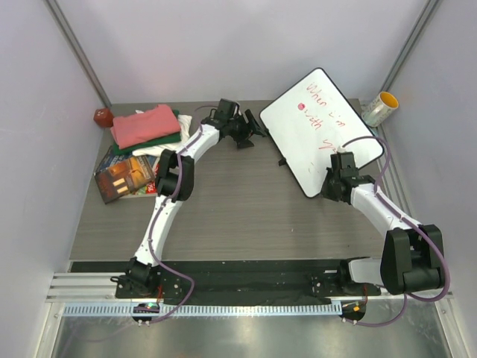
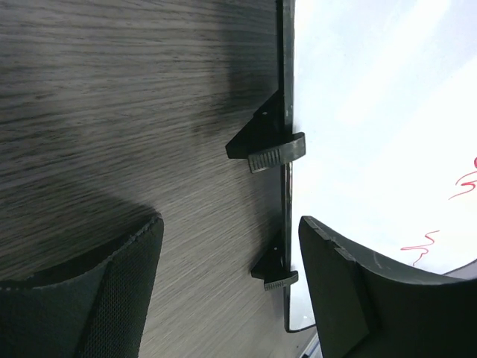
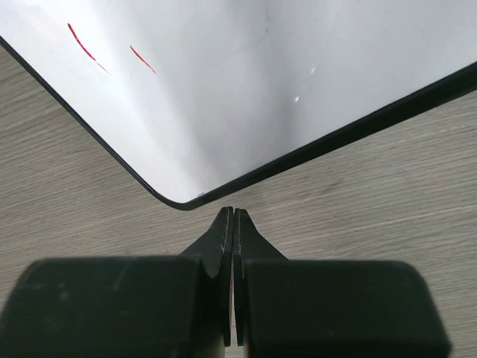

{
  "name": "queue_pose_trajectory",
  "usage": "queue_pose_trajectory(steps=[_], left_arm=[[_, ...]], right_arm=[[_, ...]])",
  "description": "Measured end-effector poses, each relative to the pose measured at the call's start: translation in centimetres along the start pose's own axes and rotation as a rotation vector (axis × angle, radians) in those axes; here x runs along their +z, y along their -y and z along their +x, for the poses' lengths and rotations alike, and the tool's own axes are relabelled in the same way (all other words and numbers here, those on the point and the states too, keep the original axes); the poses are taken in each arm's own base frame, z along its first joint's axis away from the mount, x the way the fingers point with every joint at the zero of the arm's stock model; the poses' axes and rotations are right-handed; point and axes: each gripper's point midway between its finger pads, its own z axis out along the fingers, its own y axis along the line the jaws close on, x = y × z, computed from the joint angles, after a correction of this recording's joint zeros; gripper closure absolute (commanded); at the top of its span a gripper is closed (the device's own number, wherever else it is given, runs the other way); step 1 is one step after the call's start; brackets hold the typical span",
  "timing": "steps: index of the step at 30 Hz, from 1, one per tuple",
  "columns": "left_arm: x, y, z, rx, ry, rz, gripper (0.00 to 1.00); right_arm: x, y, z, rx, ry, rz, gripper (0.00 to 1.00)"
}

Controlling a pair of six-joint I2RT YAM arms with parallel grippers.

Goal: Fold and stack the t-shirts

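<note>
The three t-shirts lie in one pile at the far left corner of the table [image 1: 246, 212]. The salmon-pink shirt [image 1: 145, 124] is on top. The dark green shirt [image 1: 162, 140] shows under its near edge, and the cream-white shirt [image 1: 147, 151] peeks out at the bottom. Neither arm touches the pile.

The left gripper [image 2: 229, 239] is stretched toward the far edge, between the pile and a whiteboard [image 1: 320, 123]. Its fingers [image 2: 112, 291] stand wide apart with nothing held between them. The left wrist view shows the whiteboard's black rim and two small black clips [image 2: 270, 149] just ahead.

The right gripper [image 3: 232, 220] has its two fingers pressed flat together with nothing between them. They point at the rounded near corner of the whiteboard, just short of it.

Glossy books [image 1: 125, 177] lie along the left edge, just beside the pile. A small red round thing [image 1: 103, 116] sits at the far left corner, and a roll with a yellow rim [image 1: 381, 108] sits at the far right corner.
</note>
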Motion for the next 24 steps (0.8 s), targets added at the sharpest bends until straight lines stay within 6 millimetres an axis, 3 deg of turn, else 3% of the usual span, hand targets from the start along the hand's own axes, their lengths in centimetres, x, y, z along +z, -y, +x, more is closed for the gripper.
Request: queue_pose_trajectory(steps=[7, 14, 20, 22, 24], left_arm=[[0.0, 0.1, -0.1, 0.004, 0.001, 0.007, 0.23], [0.0, 0.2, 0.0, 0.005, -0.002, 0.010, 0.23], [0.0, 0.1, 0.1, 0.005, -0.010, 0.023, 0.23], [-0.3, 0.0, 0.2, 0.001, -0.013, 0.020, 0.23], [-0.5, -0.2, 0.4, -0.004, -0.018, 0.015, 0.23]], right_arm=[[-0.2, -0.6, -0.8, 0.002, 0.021, -0.017, 0.99], [-0.7, -1.3, -2.0, 0.005, 0.052, -0.032, 0.73], [-0.6, -1.6, -2.7, 0.004, 0.074, -0.034, 0.68], [-0.4, -1.6, -2.8, 0.003, 0.071, -0.026, 0.59], [-0.3, -1.4, -2.9, 0.006, 0.072, -0.014, 0.56]])
